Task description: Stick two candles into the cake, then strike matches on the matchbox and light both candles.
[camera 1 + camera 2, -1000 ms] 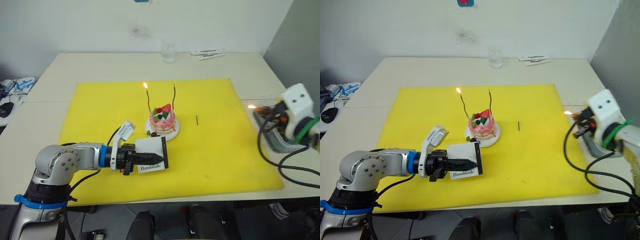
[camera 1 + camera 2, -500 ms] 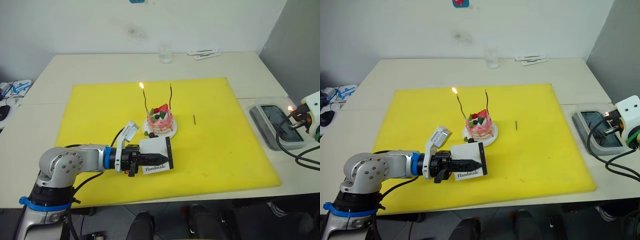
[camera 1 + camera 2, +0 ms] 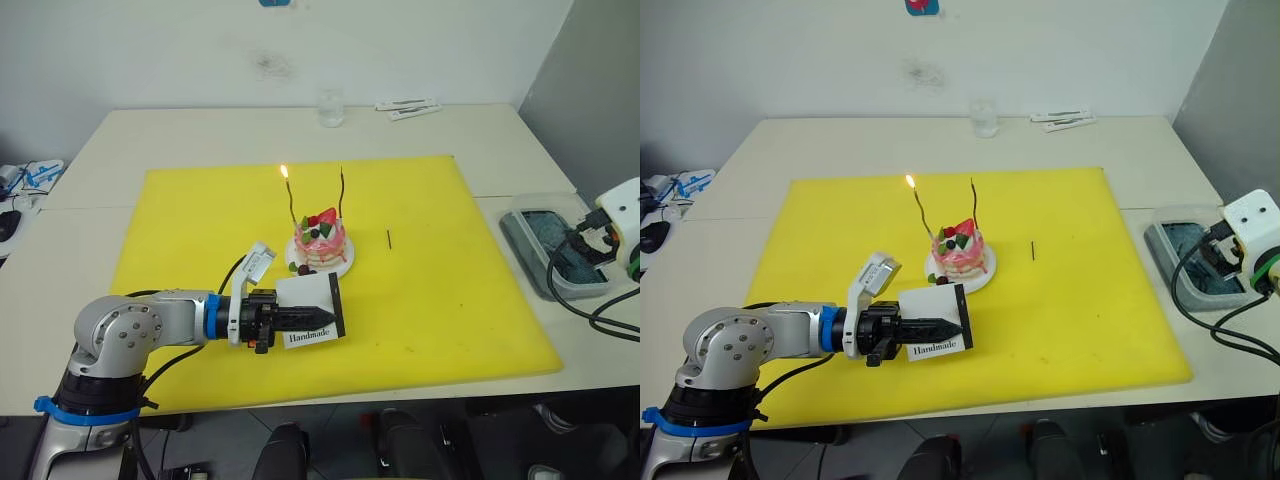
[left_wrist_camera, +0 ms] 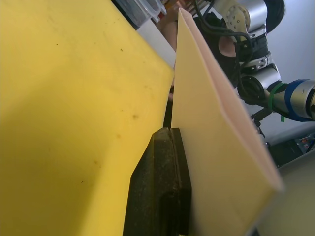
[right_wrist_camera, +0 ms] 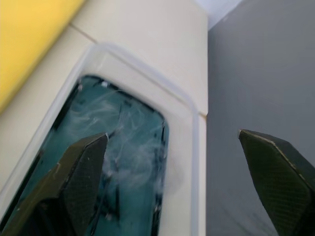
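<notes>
in the left gripper (image 3: pixel 300 317), a matchbox (image 3: pixel 312 304) reading "handmade".

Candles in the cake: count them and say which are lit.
2. Both stand in the cake: the candle on the robot's left is lit, the candle on its right is unlit.

Yellow mat (image 3: pixel 420 240) on table (image 3: pixel 180 130); glass (image 3: pixel 330 107) at back; clear tray (image 3: pixel 545 250) w/ dark water.

The left arm is silver-grey with round jointed housings, a blue ring at the wrist and another at the shoulder; black cables loop beside it; its end effector (image 3: pixel 300 318) is black; the right wrist carries a white boxy housing, a green band and black cables.
</notes>
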`<state>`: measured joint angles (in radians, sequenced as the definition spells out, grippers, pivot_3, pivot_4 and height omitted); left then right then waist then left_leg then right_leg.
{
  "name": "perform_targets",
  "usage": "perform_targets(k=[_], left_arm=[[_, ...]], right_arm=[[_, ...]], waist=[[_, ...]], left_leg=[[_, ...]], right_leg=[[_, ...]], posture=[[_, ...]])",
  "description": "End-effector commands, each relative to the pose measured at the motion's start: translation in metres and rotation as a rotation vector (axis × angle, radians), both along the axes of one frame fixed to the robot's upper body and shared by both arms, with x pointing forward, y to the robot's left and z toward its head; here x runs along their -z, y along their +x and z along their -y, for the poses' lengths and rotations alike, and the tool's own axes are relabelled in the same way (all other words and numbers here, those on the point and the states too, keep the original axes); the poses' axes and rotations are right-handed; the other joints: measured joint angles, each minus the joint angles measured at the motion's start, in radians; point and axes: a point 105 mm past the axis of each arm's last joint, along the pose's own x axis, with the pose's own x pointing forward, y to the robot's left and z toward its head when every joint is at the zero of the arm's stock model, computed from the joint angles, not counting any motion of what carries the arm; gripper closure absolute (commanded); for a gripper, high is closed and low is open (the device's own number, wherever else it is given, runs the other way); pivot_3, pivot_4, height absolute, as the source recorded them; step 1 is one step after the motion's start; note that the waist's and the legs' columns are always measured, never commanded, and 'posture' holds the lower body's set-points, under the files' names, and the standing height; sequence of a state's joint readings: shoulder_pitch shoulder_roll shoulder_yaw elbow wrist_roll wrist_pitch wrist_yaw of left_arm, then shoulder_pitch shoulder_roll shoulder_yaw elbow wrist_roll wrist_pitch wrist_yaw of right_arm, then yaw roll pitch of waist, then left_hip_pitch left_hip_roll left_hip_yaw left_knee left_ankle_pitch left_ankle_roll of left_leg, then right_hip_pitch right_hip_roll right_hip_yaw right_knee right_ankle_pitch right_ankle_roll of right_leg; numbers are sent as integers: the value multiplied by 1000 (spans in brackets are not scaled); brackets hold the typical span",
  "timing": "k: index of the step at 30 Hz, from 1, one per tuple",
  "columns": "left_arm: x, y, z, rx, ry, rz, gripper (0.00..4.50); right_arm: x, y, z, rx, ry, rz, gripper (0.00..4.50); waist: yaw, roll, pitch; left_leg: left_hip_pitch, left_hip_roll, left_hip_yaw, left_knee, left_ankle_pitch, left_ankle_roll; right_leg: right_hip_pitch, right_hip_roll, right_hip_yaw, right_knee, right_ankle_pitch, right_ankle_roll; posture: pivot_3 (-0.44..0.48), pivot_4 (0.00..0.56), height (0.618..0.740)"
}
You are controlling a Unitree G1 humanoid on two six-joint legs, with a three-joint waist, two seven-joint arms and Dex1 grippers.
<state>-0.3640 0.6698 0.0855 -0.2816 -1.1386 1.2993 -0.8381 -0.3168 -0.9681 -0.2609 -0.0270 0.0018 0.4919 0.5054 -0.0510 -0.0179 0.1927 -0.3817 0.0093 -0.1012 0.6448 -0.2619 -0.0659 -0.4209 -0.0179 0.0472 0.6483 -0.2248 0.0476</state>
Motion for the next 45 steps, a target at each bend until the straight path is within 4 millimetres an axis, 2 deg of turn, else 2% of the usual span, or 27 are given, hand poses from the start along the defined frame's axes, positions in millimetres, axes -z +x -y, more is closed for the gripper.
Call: perform_targets(k=[1, 3, 6, 7, 9, 11, 14, 18, 25, 34, 39, 45], left_arm=[[-10, 1, -4, -11, -11, 51, 4500], [-10, 1, -5, -17, -8, 52, 4500], [-9, 1, -7, -23, -3, 51, 4500], [-9, 2, -8, -25, 1, 51, 4500], [-9, 2, -11, -32, 12, 52, 4500], [-9, 2, -14, -38, 19, 54, 4500], [-9, 3, -18, -51, 30, 55, 4500], [-6, 4, -30, -97, 56, 44, 4500], [2, 3, -43, -137, 97, 17, 4500], [2, 2, -45, -130, 114, 19, 4500], [0, 2, -46, -125, 119, 23, 4500], [-2, 2, -45, -116, 121, 26, 4500]], right_arm=[[-60, -11, -11, -29, -85, 192, 32], [-69, -15, -25, -82, -62, 221, 32], [-70, -21, -51, -180, 28, 221, 32], [-66, -22, -60, -207, 68, 204, 32], [-54, -25, -99, -343, 206, 174, 32], [-49, -29, -123, -430, 284, 161, 32], [-36, -30, -142, -460, 380, 130, 32], [-9, -23, -171, -474, 477, 100, 32], [24, 4, -204, -417, 565, 101, 32], [52, 39, -224, -319, 648, 118, 32], [65, 49, -236, -280, 668, 91, 32], [81, 53, -240, -203, 677, 68, 32]], waist=[[1, 0, 0], [2, 0, 0], [1, 0, 0], [2, 0, 0], [0, 0, 0], [0, 0, 0], [2, 0, 0], [3, 0, 0], [0, 0, 0], [-3, 0, 0], [-3, 0, 0], [-4, 0, 0]], left_leg=[[0, 0, 0, 0, 0, 0], [0, 0, -1, 0, 0, 0], [0, 0, -1, 0, 0, 0], [0, 0, -1, 0, 0, 0], [0, 0, -1, 0, 0, 0], [0, 1, -2, 0, 0, 0], [0, 0, -3, 0, 0, 0], [0, 1, -3, 0, 0, 0], [0, 1, -3, -1, 0, 0], [1, 1, -3, -1, 0, 0], [0, 1, -4, -1, 0, 0], [0, 1, -4, -1, 0, 0]], right_leg=[[0, 0, 0, 0, 0, 0], [0, 0, 0, 0, 0, 0], [0, 0, 0, 0, 0, 0], [0, 0, 0, 0, 0, 0], [1, 0, -1, 0, 0, 0], [0, 1, -1, 1, 0, 0], [0, 1, -2, 1, 0, 0], [0, 1, -2, 1, 0, -1], [0, 1, -2, 1, -1, -1], [0, 1, -2, 2, -1, -2], [-1, 1, -2, 2, -1, -2], [-1, 1, -3, 2, -1, -2]], posture=[[0, 150, 740], [0, 150, 740], [0, 150, 740], [0, 150, 740], [0, 150, 740], [0, 150, 740], [0, 150, 740], [0, 150, 740], [0, 150, 740], [0, 150, 740], [0, 150, 740], [0, 150, 740]])
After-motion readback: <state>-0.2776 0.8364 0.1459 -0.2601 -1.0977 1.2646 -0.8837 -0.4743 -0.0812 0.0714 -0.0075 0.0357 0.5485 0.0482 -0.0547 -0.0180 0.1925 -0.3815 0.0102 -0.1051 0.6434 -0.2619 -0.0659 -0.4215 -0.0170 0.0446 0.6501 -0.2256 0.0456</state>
